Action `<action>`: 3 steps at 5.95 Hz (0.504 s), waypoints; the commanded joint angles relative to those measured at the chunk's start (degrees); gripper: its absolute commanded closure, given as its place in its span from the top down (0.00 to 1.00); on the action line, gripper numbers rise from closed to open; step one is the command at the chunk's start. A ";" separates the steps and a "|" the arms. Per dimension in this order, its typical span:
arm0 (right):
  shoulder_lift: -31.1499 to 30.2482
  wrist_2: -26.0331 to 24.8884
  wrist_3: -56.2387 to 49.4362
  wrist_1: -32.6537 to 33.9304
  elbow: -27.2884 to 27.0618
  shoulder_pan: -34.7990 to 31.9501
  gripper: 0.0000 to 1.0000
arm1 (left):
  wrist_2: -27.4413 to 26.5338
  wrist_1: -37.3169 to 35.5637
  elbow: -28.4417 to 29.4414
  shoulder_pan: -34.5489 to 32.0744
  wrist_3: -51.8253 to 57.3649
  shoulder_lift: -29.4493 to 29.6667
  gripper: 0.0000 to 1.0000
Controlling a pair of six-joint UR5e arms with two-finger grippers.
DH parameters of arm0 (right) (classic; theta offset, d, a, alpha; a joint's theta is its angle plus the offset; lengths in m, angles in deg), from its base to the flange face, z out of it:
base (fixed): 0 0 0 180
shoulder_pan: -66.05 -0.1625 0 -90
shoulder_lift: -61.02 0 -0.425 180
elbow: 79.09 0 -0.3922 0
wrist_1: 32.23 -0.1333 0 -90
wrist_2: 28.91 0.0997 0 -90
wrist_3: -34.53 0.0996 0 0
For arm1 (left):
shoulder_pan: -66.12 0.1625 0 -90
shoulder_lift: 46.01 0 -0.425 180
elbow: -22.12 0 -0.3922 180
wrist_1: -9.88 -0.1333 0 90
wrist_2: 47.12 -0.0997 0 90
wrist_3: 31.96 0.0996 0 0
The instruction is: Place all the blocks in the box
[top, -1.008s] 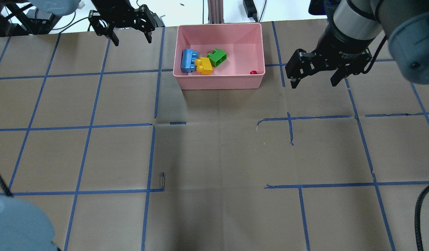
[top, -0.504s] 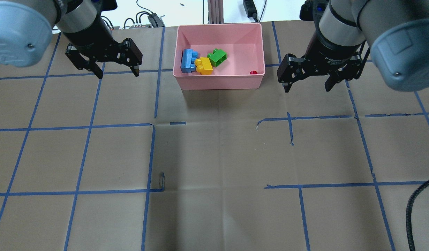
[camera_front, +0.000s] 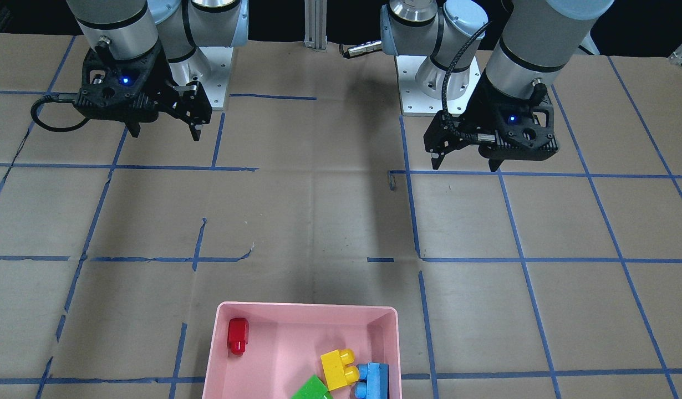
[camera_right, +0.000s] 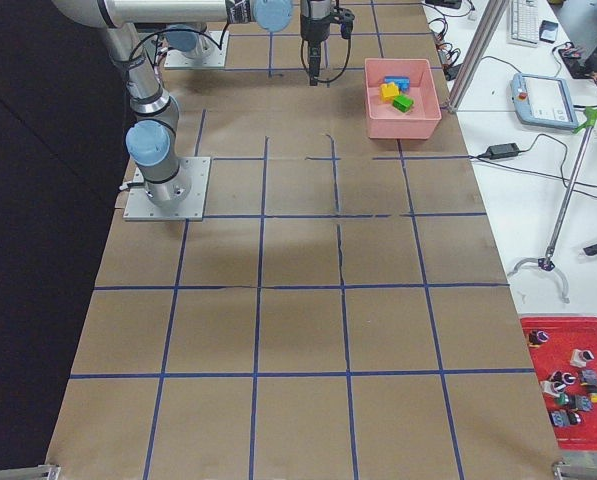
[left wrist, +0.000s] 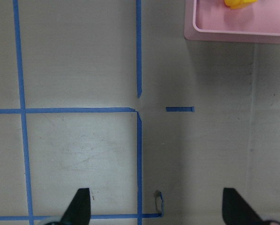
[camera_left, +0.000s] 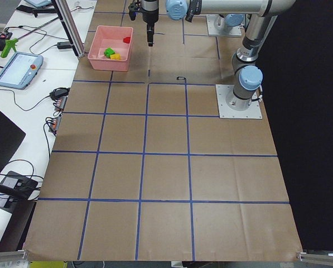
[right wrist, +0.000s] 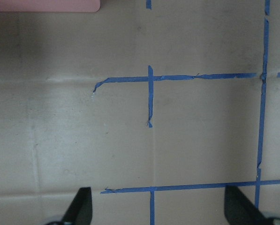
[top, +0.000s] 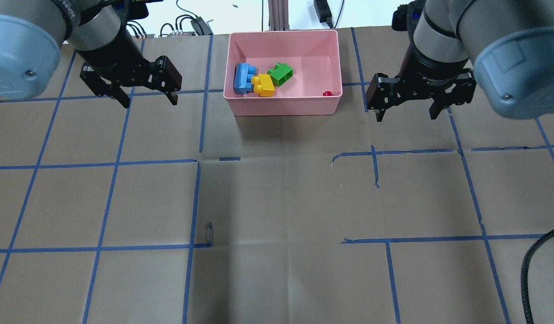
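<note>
The blocks all lie inside the pink box, which sits at the far edge of the counter, between the two arms. The blue block and the yellow block touch. The green block is just beside the yellow one, and we cannot tell whether they meet. The red block lies well apart from them, in the corner on the right arm's side.

The left hand hangs over bare counter beside the box, its fingers spread and holding nothing. The right hand does the same on the other side, spread and empty.

We judge the task as good as done, so the risks are mostly about undoing it. Both hands are well above the box walls, but a low sideways sweep could catch the rim, then shove or tip the box and spill the blocks. The box looks light and nothing pins it down. We would lift each arm before pulling it away.
</note>
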 commanded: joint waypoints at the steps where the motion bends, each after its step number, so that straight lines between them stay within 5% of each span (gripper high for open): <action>1: 0.03 -0.70 0.85 0.73 -0.20 0.00 1.00 | 0.00 0.17 -0.13 0.39 0.34 -0.14 1.00; 3: 0.39 -0.35 0.85 3.11 -1.78 0.00 1.00 | 0.00 0.09 -0.13 1.79 2.10 -0.14 1.00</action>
